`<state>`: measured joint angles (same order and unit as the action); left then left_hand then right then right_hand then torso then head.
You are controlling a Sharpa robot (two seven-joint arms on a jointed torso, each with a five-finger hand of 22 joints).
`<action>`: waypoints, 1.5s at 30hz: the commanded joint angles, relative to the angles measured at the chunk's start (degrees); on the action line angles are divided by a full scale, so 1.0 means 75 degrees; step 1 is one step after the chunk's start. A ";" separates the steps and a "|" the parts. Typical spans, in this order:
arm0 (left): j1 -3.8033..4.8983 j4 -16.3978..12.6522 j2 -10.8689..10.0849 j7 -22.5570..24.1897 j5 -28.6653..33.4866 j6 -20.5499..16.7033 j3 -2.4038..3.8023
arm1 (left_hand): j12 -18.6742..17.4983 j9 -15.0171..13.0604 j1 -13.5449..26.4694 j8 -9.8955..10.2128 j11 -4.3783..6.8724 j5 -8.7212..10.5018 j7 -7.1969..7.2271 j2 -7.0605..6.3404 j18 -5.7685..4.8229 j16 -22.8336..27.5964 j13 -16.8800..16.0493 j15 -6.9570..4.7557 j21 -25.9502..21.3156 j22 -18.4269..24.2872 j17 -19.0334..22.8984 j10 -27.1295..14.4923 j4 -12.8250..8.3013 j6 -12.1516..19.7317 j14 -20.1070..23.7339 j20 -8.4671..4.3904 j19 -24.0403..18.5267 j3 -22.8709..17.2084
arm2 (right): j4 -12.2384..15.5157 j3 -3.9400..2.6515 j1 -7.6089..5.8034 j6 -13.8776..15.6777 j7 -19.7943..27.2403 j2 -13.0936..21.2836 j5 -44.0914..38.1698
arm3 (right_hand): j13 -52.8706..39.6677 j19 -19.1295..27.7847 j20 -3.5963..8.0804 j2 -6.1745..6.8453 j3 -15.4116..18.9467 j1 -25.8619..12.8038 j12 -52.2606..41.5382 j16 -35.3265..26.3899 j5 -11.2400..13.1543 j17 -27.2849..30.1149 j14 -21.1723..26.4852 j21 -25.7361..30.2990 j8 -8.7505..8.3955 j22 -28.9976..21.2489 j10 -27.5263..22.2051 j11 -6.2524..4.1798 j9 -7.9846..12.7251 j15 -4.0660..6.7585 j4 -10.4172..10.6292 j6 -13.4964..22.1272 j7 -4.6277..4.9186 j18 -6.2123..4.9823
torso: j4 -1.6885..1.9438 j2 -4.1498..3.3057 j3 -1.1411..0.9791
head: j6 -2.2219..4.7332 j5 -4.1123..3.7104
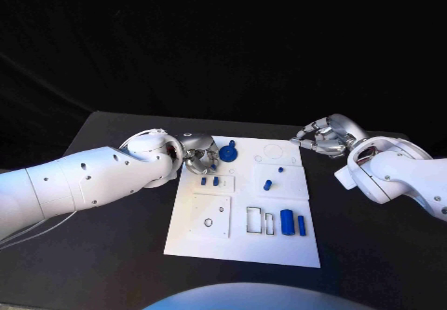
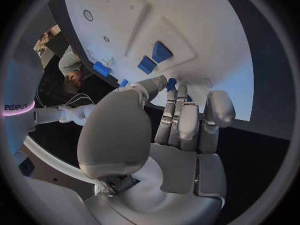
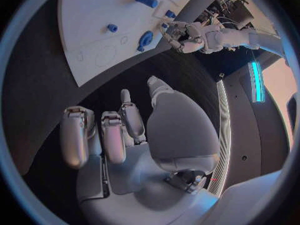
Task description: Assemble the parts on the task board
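At far left edge of task board [image 1: 244,248], left hand [image 1: 197,158] is hovering, fingers curling in, tips close to small blue part [image 2: 171,83]; grip unclear. Other blue parts [image 1: 288,221] are lying across board. Right hand [image 1: 324,137] is hanging over black worktop [image 1: 112,258] beside board's far right corner, fingers curled, holding nothing.

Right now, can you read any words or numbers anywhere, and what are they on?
"sharpa": that is how the partly cut-off, blurred dark lettering seems to read, on a white curved surface at the rim of the left wrist view; I cannot vouch for it.
The task board bears outlines, no words or numbers.
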<state>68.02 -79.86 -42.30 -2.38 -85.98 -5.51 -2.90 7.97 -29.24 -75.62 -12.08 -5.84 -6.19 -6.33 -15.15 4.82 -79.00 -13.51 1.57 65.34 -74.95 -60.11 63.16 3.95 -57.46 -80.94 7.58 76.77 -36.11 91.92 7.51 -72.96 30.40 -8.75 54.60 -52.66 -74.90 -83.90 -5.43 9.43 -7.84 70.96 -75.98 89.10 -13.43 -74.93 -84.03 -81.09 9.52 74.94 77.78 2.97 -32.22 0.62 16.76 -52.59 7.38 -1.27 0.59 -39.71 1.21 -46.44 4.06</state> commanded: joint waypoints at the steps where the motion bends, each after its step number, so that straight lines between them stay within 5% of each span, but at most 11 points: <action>1: 0.0000 -0.0019 0.0005 0.0095 0.0090 -0.0023 0.0003 | 0.0047 -0.0011 -0.0013 -0.0030 -0.0015 0.0038 0.0000 0.0075 0.0018 -0.0007 -0.0010 0.0024 -0.0051 -0.1124 0.0054 -0.0069 0.0002 -0.0068 0.0062 0.0018 -0.0027 0.0038 | 0.0000 0.0000 0.0004 -0.0083 -0.0011 -0.0006 -0.0071 | -0.0014 -0.0227 0.0043 -0.0024 0.0043 0.0057 0.0018 -0.0032 -0.0014 -0.1708 -0.0715 0.0030 0.0024 0.1595 0.0012 -0.0028 -0.0007 0.0067 -0.0019 -0.0008 -0.0019 -0.0109 | -0.0001 0.0001 -0.0001 | -0.0002 0.0002; 18: 0.0000 -0.0011 0.0002 0.0097 0.0149 -0.0004 0.0003 | 0.0096 0.0014 -0.0091 -0.0003 -0.0006 0.0119 -0.0047 0.0119 0.0033 0.0039 -0.0031 0.0014 -0.0086 -0.1111 0.0206 -0.0083 -0.0016 -0.0106 0.0130 0.0021 -0.0062 -0.0017 | -0.0008 0.0000 0.0004 -0.0061 -0.0005 -0.0016 -0.0071 | -0.0014 -0.0227 0.0043 -0.0024 0.0043 0.0057 0.0018 -0.0032 -0.0014 -0.1708 -0.0715 0.0030 0.0024 0.1595 0.0012 -0.0028 -0.0007 0.0067 -0.0019 -0.0008 -0.0019 -0.0109 | -0.0001 0.0003 0.0000 | 0.0011 -0.0001; 24: 0.0000 -0.0001 0.0009 0.0083 0.0194 0.0018 0.0003 | 0.0124 0.0191 -0.0028 0.0357 -0.0045 0.0124 0.0004 -0.0003 0.0041 0.0065 -0.0041 0.0049 -0.0130 -0.1095 0.0321 -0.0179 0.0033 0.0457 0.0191 0.0049 -0.0111 0.0017 | -0.0009 0.0000 0.0004 -0.0060 -0.0002 -0.0021 -0.0071 | -0.0014 -0.0227 0.0043 -0.0024 0.0043 0.0057 0.0018 -0.0032 -0.0014 -0.1708 -0.0715 0.0030 0.0024 0.1595 0.0012 -0.0028 -0.0007 0.0067 -0.0019 -0.0008 -0.0019 -0.0109 | 0.0000 0.0002 -0.0003 | 0.0011 -0.0001; 45: -0.0002 -0.0031 -0.0034 0.0204 0.0296 -0.0088 0.0004 | 0.0049 0.0268 -0.0007 0.0434 -0.0113 0.0096 0.0011 -0.0067 0.0066 0.0141 0.0013 0.0109 -0.0269 -0.1055 0.0562 -0.0460 0.0069 0.0556 0.0311 0.0092 -0.0214 0.0128 | -0.0039 0.0000 0.0004 -0.0064 -0.0001 -0.0020 -0.0071 | -0.0014 -0.0227 0.0043 -0.0024 0.0043 0.0057 0.0018 -0.0032 -0.0014 -0.1708 -0.0715 0.0030 0.0024 0.1595 0.0012 -0.0028 -0.0007 0.0067 -0.0019 -0.0008 -0.0019 -0.0109 | -0.0002 0.0001 0.0000 | 0.0002 -0.0004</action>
<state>68.01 -79.86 -42.54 -2.10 -84.53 -5.61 -2.92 8.61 -27.33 -75.61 -8.93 -6.67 -5.33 -6.33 -15.17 4.81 -78.22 -13.59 2.38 63.55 -74.92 -55.97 60.09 4.46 -53.34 -78.91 8.39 75.54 -35.49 91.66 7.51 -72.96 30.40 -8.82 54.49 -52.66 -74.93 -83.90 -5.44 9.43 -7.84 70.96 -75.98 89.10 -13.43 -74.91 -84.03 -81.09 9.52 74.91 77.78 2.97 -32.19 0.62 16.76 -52.59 7.38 -1.27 0.56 -39.70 1.19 -46.44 4.08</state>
